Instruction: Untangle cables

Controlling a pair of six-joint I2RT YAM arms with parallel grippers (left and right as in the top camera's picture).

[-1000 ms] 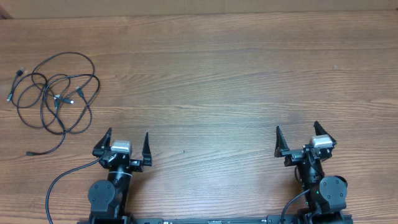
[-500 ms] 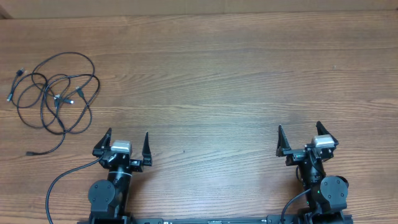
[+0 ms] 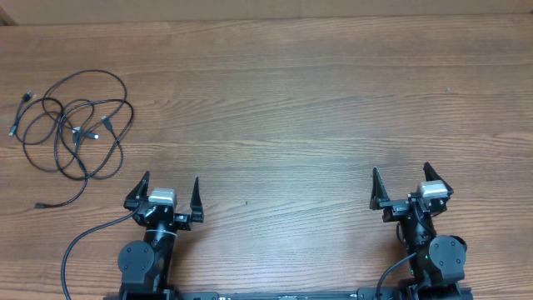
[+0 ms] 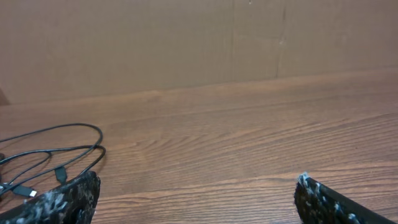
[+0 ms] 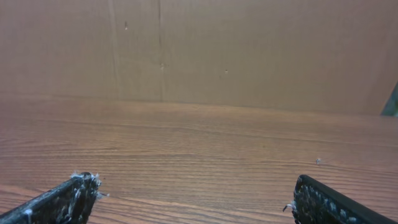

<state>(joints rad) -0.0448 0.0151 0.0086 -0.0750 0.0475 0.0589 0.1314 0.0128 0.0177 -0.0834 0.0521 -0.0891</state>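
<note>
The cables (image 3: 75, 125) lie as a loose tangle of thin black loops with small plug ends at the far left of the wooden table. Part of the tangle shows at the left edge of the left wrist view (image 4: 56, 155). My left gripper (image 3: 170, 185) is open and empty near the front edge, to the right of and nearer than the tangle. My right gripper (image 3: 400, 177) is open and empty at the front right, far from the cables. In the left wrist view my left gripper's fingers (image 4: 198, 186) stand wide apart; in the right wrist view so do my right gripper's (image 5: 193, 186).
A thicker black arm wire (image 3: 83, 242) curves beside the left arm's base. A brown cardboard wall (image 4: 199, 43) stands along the table's far edge, also in the right wrist view (image 5: 249, 50).
The right gripper has shifted very slightly. The cables and the left arm have not moved.
</note>
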